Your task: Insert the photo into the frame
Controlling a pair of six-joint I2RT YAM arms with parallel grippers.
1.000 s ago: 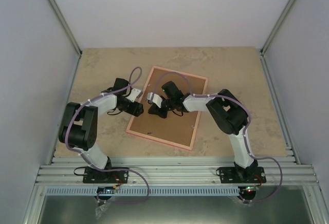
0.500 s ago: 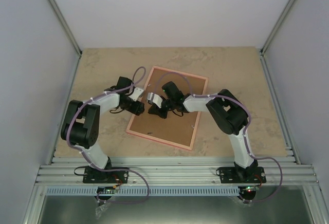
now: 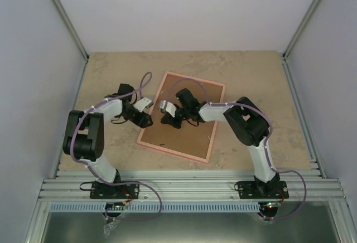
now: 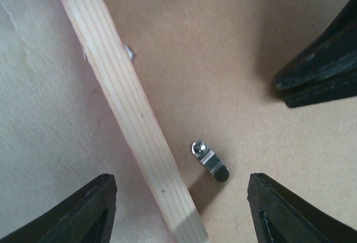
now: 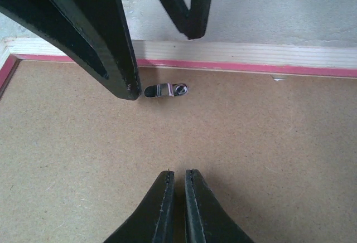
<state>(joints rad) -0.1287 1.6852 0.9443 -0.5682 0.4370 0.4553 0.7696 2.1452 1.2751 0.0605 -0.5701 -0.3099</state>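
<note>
While face-down, the frame, one rail inside the wide-set left gripper.

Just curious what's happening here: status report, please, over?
Left gripper open, straddling rail of thin pink rectangular frame. Right gripper shut over brown backing board. Photo not in view. Metal clip beside rail.

My right gripper is black above the plain mid-brown backing board, whose small turn clip is shiny silver, while across the upper part of my wrist view the frame shows pale fine-grained wood edged in pink, and the table is mottled beige.
</note>
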